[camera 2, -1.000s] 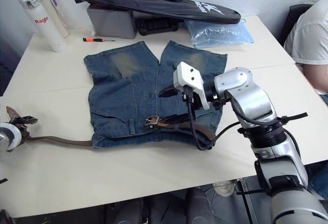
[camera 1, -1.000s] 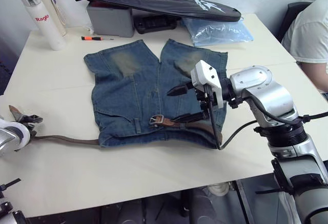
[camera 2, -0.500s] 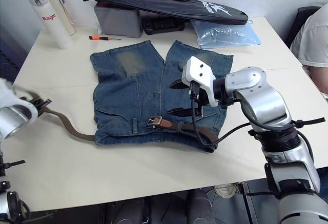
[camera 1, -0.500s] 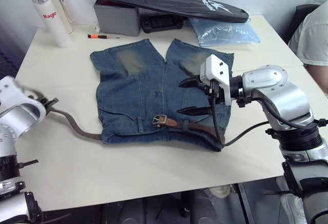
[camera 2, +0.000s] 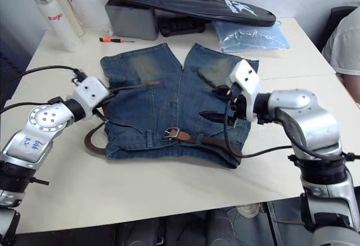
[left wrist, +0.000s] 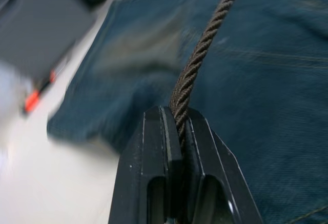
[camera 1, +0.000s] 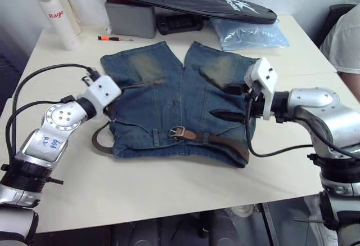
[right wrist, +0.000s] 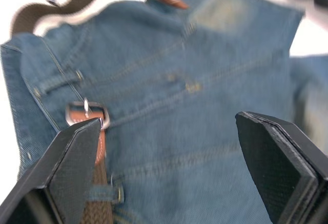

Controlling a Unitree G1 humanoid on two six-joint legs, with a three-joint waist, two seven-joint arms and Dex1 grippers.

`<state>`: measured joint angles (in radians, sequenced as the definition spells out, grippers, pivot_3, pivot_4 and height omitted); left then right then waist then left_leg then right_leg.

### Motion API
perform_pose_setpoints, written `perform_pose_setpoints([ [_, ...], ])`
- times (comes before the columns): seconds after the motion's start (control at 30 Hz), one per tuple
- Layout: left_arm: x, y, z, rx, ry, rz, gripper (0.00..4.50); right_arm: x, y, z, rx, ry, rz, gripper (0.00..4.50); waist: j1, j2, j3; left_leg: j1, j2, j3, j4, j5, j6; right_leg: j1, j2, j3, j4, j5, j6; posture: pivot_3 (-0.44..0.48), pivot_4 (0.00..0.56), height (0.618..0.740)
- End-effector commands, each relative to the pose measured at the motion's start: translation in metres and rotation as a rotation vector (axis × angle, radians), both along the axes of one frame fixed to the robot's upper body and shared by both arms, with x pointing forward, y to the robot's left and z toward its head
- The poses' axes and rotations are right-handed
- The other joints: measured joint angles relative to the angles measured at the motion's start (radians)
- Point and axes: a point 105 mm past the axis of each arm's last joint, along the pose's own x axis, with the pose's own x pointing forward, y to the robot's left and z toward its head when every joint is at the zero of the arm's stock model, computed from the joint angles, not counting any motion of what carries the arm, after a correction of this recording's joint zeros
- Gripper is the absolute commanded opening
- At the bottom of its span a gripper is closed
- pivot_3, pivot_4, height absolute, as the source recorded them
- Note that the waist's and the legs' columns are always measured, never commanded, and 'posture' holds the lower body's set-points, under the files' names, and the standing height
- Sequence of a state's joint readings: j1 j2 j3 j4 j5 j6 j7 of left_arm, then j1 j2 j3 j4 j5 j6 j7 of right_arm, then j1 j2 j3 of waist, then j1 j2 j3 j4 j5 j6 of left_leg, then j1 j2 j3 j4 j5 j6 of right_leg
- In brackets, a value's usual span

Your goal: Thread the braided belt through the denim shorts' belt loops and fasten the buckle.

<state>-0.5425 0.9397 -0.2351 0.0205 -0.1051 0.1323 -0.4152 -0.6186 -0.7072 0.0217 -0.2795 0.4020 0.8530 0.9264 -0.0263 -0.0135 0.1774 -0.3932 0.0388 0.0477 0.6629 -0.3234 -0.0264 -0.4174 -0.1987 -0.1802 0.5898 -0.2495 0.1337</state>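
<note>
The left gripper (left wrist: pixel 177 131) clamps the woven brown braided belt (left wrist: pixel 202 49) over the faded denim shorts (camera 1: pixel 169 97). The right gripper (right wrist: pixel 169 167) hovers spread wide above the rectangular metal buckle (camera 2: pixel 171 133).

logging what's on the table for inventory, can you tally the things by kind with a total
Clothing: 1, the denim shorts
Belts: 1, the braided belt
Bottles: 2, white bottles
Screwdrivers: 1, orange-handled screwdriver
Bags and cases: 4, long black bag, grey case, small black case, blue plastic bag
Total: 9
</note>
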Motion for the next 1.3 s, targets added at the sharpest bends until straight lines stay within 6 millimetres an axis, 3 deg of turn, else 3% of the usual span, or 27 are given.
perform_pose_setpoints([
  [0.03, -0.004, -0.015, 0.001, 0.094, -0.022, -0.112, 0.03, -0.006, -0.006, 0.01, 0.005, -0.042, -0.023, 4.5, -0.006, 0.004, 0.002, -0.002, -0.008, -0.012, -0.003, 0.005, 0.002, 0.005, -0.007, -0.01, 0.0, -0.001, 0.001, 0.0, 0.15, 0.74],
  [0.2, -0.006, -0.026, 0.005, 0.111, -0.021, -0.185, 0.03, -0.013, -0.012, 0.001, -0.02, -0.011, -0.026, 4.5, 0.034, 0.005, 0.004, 0.002, -0.01, -0.01, 0.002, 0.009, 0.001, 0.008, -0.009, -0.011, 0.001, 0.0, 0.003, 0.0, 0.15, 0.74],
  [0.37, -0.006, -0.032, 0.013, 0.077, -0.033, -0.2, 0.03, -0.019, -0.012, 0.0, -0.054, -0.045, 0.013, 4.5, 0.036, 0.005, 0.004, 0.004, -0.009, -0.005, 0.003, 0.009, 0.002, 0.007, -0.008, -0.004, 0.001, 0.001, 0.003, 0.0, 0.15, 0.74],
  [0.43, -0.008, -0.036, 0.015, 0.062, -0.041, -0.206, 0.03, -0.021, -0.01, -0.004, -0.062, -0.032, 0.023, 4.5, 0.011, 0.006, 0.004, -0.002, -0.017, -0.026, -0.003, 0.011, 0.005, 0.022, -0.017, -0.025, -0.001, -0.002, 0.007, 0.0, 0.15, 0.74],
  [0.5, -0.011, -0.039, 0.015, 0.055, -0.044, -0.211, 0.03, -0.021, -0.008, -0.006, -0.063, -0.024, 0.03, 4.5, -0.002, 0.005, 0.005, 0.002, -0.03, -0.05, -0.011, 0.02, 0.006, 0.033, -0.029, -0.037, -0.001, -0.007, 0.016, 0.0, 0.15, 0.74],
  [0.63, -0.016, -0.044, 0.013, 0.042, -0.039, -0.215, 0.03, -0.024, 0.008, 0.0, -0.085, -0.115, 0.089, 4.5, 0.012, 0.005, 0.006, 0.003, -0.031, -0.05, -0.011, 0.025, 0.002, 0.033, -0.025, -0.028, -0.004, -0.008, 0.017, 0.0, 0.15, 0.74],
  [0.8, -0.017, -0.052, 0.014, 0.025, -0.039, -0.222, 0.03, -0.03, 0.041, 0.013, -0.115, -0.309, 0.194, 4.5, 0.024, 0.005, 0.006, 0.006, -0.027, -0.043, -0.011, 0.026, 0.002, 0.031, -0.02, -0.02, -0.003, -0.007, 0.015, 0.0, 0.15, 0.74],
  [1.07, -0.02, -0.063, 0.015, 0.027, -0.032, -0.246, 0.03, -0.021, 0.063, 0.01, -0.139, -0.384, 0.197, 4.5, 0.025, 0.005, 0.006, 0.006, -0.027, -0.033, -0.011, 0.026, 0.002, 0.024, -0.019, -0.01, 0.0, -0.006, 0.014, 0.0, 0.15, 0.74],
  [1.13, -0.02, -0.066, 0.016, 0.022, -0.033, -0.256, 0.03, -0.009, 0.068, 0.007, -0.166, -0.418, 0.154, 4.5, 0.025, 0.005, 0.006, 0.006, -0.026, -0.033, -0.011, 0.026, 0.002, 0.024, -0.019, -0.01, 0.0, -0.006, 0.014, 0.0, 0.15, 0.74],
  [1.23, -0.02, -0.069, 0.013, 0.031, -0.02, -0.274, 0.0, 0.005, 0.071, 0.006, -0.143, -0.428, 0.097, 3.66, 0.024, 0.005, 0.006, 0.007, -0.026, -0.032, -0.011, 0.026, 0.002, 0.023, -0.018, -0.008, 0.001, -0.006, 0.013, 0.0, 0.15, 0.74],
  [1.3, -0.019, -0.07, 0.015, 0.024, -0.024, -0.277, 0.0, 0.01, 0.072, -0.002, -0.158, -0.423, 0.091, 2.69, 0.024, 0.005, 0.006, 0.007, -0.026, -0.031, -0.011, 0.026, 0.002, 0.023, -0.018, -0.008, 0.001, -0.006, 0.013, 0.0, 0.15, 0.74],
])
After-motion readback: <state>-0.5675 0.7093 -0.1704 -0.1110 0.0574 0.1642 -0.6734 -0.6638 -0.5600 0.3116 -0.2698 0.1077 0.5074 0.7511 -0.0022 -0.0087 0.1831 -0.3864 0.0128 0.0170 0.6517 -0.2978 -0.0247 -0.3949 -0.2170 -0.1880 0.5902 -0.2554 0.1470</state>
